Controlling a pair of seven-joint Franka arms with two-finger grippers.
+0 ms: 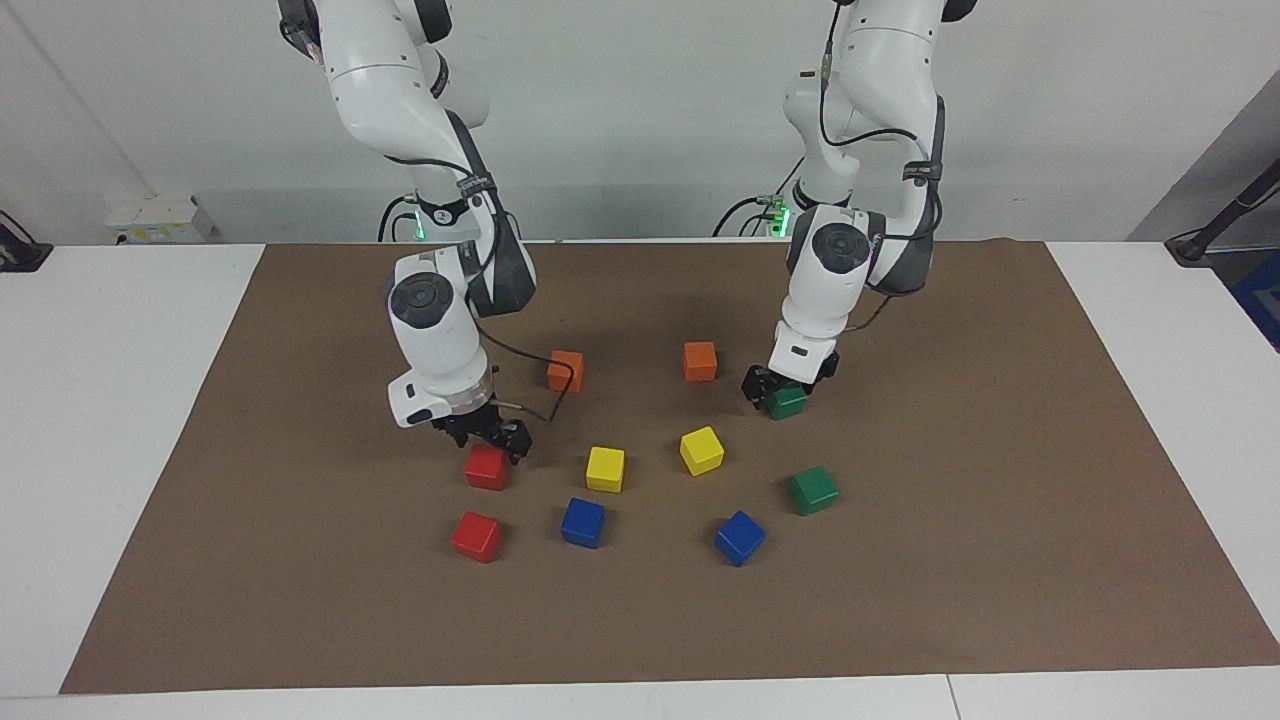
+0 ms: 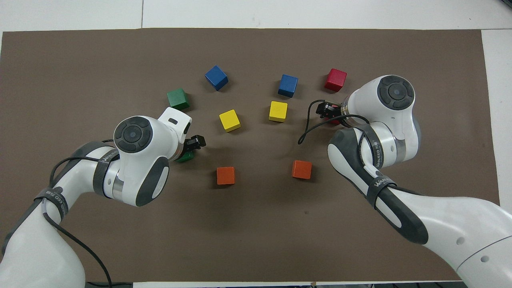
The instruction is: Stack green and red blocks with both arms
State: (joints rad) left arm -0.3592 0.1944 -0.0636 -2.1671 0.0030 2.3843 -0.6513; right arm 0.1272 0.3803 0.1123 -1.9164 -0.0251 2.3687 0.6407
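We see the left end effector (image 1: 783, 392) down on the nearer green block (image 1: 787, 402), fingers around it, and the right end effector (image 1: 487, 437) at the nearer red block (image 1: 487, 467); whether either has closed firm we cannot tell. Each partner block, green (image 1: 813, 490) and red (image 1: 476, 536), lies farther from the robots on the table (image 1: 300, 620).

We judge the risks thus: an off-centre grip could twist a cube on lifting, so it lands askew and slides off its partner. The right arm's loose cable (image 1: 545, 385) hangs by an orange block (image 1: 565, 370) and could drag it.

We count two green, two red, two orange, two yellow, two blue: ten cubes.
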